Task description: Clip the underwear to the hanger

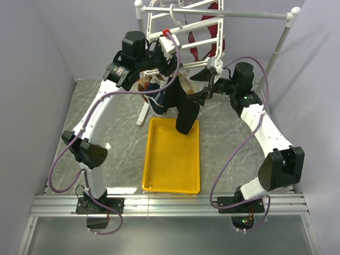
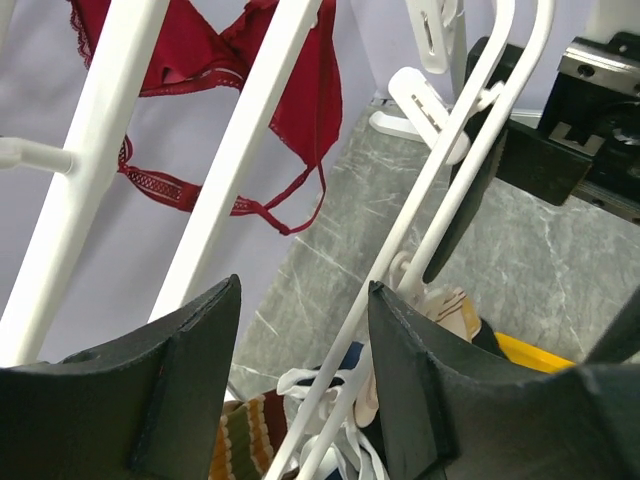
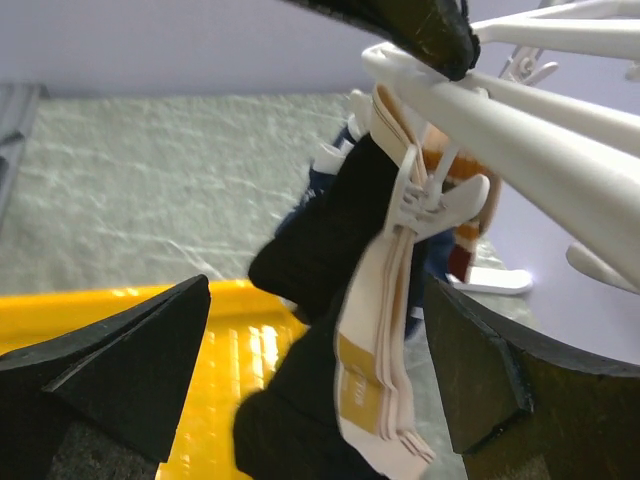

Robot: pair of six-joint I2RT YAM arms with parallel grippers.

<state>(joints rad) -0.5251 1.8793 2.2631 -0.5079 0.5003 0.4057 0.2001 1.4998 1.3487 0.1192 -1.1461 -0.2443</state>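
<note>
1. My left gripper [image 2: 305, 300] stands open astride a hanger [image 2: 240, 150] bar. My right gripper [image 3: 318, 295] gapes wide, holding nothing.
2. The underwear [image 3: 320, 250] hangs by its waistband from one clip [image 3: 425, 195].
3. Risk: a single bite on the cloth. If I nudge the bar while backing out, it may shake loose.
4. Yellow tray [image 1: 159, 175]: only the underwear's hem hangs over its far end; I cannot tell whether it touches.

Robot lab: grey partitions [image 1: 32, 64], aluminium mounting rail [image 1: 170, 204]

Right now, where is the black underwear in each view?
Top external: underwear at centre, hanging over the yellow tray.
Left wrist: low, right of centre, just its tan waistband.
Right wrist: centre, waistband in a white clip.
Shared landmark: yellow tray, in all three.
</note>
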